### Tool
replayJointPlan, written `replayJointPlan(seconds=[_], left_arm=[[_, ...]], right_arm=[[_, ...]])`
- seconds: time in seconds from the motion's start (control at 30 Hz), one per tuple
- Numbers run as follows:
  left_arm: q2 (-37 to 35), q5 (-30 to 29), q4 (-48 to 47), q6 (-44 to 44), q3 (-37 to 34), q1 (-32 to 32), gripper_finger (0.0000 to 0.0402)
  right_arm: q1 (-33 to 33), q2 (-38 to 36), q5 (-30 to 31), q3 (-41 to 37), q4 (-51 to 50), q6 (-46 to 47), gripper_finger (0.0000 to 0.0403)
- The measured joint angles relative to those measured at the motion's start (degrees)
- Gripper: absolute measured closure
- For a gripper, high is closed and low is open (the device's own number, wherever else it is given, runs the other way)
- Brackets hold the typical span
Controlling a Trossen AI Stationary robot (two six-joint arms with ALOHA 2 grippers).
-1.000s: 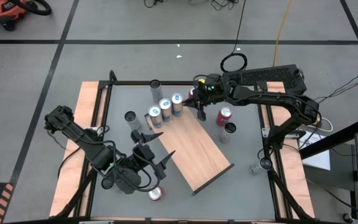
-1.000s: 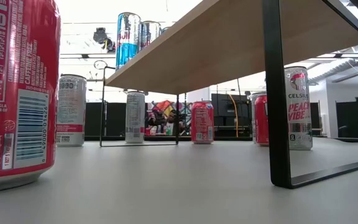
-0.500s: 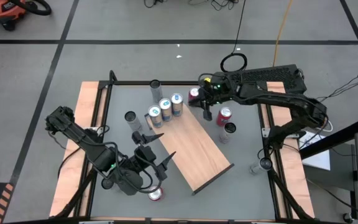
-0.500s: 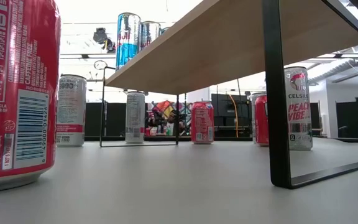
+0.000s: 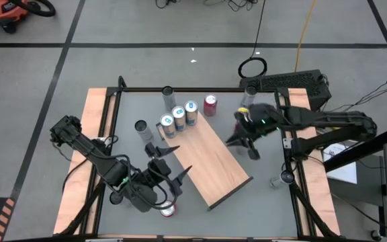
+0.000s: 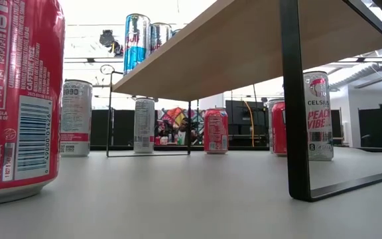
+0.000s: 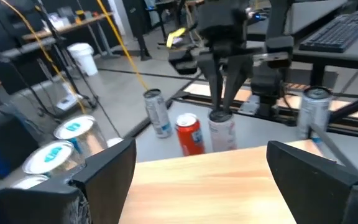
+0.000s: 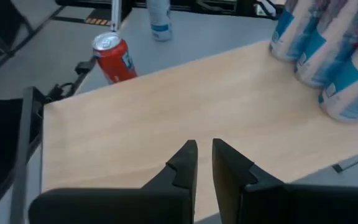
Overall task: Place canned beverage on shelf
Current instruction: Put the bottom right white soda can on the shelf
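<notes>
Wooden and light brown, the shelf (image 5: 210, 160) lies diagonally on the grey surface (image 5: 264, 195), with three blue-topped cans (image 5: 179, 117) standing in a row at its far end.

A second ago the right gripper (image 5: 248, 142) was at the shelf's far corner, beside a red can (image 5: 210, 104) on the surface there. It has since swung out past the shelf's right edge and now hangs over the spot where another red can and a pale can stood. In the high view the arm hides both; the left wrist view shows that red can (image 7: 189, 134) and the pale can (image 7: 222, 131) side by side. There the right gripper's fingers, nearly shut with only a thin slit between them, hang well above the pale can's top. They hold nothing.

Its own wrist view looks back across the bare board toward the three cans.

The left gripper (image 5: 168, 167) has not moved: it waits, spread wide and empty, at the shelf's near-left edge, with a red cola can (image 5: 168, 210) just beside it. No can has shifted.
</notes>
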Motion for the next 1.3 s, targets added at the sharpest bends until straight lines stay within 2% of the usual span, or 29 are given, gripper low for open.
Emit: replayJointPlan(seconds=[0.2, 0.43, 0.73, 0.9, 1.03, 1.2, 1.3], left_arm=[[0.0, 1.6, -0.7, -4.3, 0.0, 0.0, 0.0045], [0.0, 4.5, -5.1, -8.9, 0.0, -0.2, 0.0045], [4.8, 7.9, -7.6, -11.0, -0.1, -2.9, 0.0045], [5.7, 10.3, -10.3, -16.8, -0.1, -6.6, 0.0045], [5.6, 10.3, -12.8, -19.0, -0.1, -9.7, 0.0045], [5.8, 6.5, -13.8, -14.1, -0.1, -13.2, 0.0045], [6.6, 2.5, -15.6, -9.9, -0.1, -15.1, 0.0045]], right_arm=[[9.5, -5.2, 11.4, -4.8, 1.9, 5.7, 0.0381], [17.3, -6.5, 21.2, -7.7, 1.3, 10.4, 0.0381], [23.8, -6.5, 26.0, -7.7, 1.3, 11.7, 0.0381], [25.4, -6.5, 29.0, -7.7, 2.8, 11.8, 0.0381], [25.5, -6.3, 29.3, -7.7, 3.4, 12.1, 0.0381], [25.2, -6.3, 29.9, -7.7, 4.5, 14.2, 0.0381], [25.2, -6.3, 34.4, -6.9, 5.2, 13.3, 0.0380]])
